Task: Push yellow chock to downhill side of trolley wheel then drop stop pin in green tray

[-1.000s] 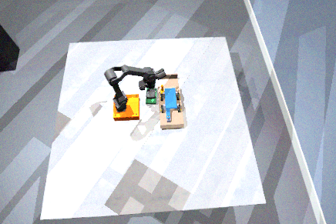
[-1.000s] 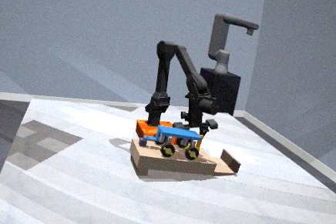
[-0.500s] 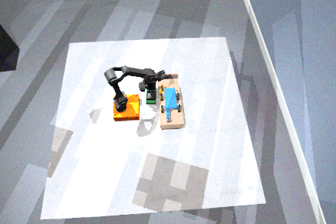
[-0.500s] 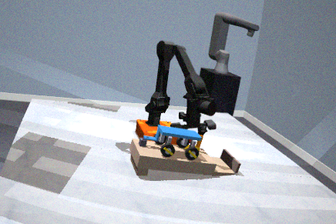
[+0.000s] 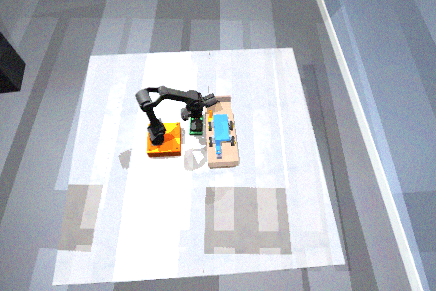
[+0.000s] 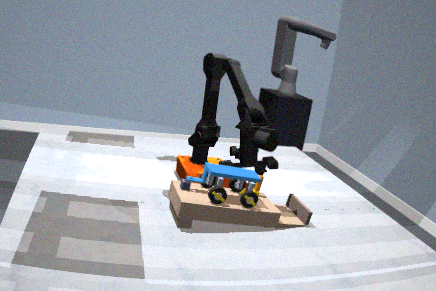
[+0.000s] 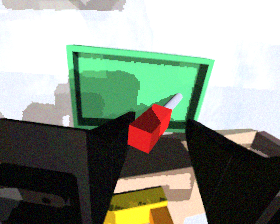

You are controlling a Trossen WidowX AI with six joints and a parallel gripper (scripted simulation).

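Note:
My gripper [image 7: 160, 121] [image 5: 196, 124] is open over the green tray [image 7: 141, 52] [image 5: 196, 134]. The red-headed stop pin [image 7: 146, 133] is between the spread fingers in the wrist view, tilted, with clear space beside its head. Its grey shank points over the tray; whether it touches the tray I cannot tell. The blue trolley [image 5: 221, 128] [image 6: 232, 173] stands on the ramp [image 5: 229, 157] [image 6: 225, 216]. The yellow chock [image 5: 210, 117] [image 6: 257, 188] [image 7: 133, 215] is at the downhill side of the trolley's tray-side wheel; their contact is too small to make out.
The tray lies between the orange arm base [image 5: 164, 150] [image 6: 188, 168] and the ramp. An upright board [image 5: 226, 98] [image 6: 299, 209] closes the ramp's low end. A dark pedestal [image 6: 285, 118] with a grey arm stands in the background.

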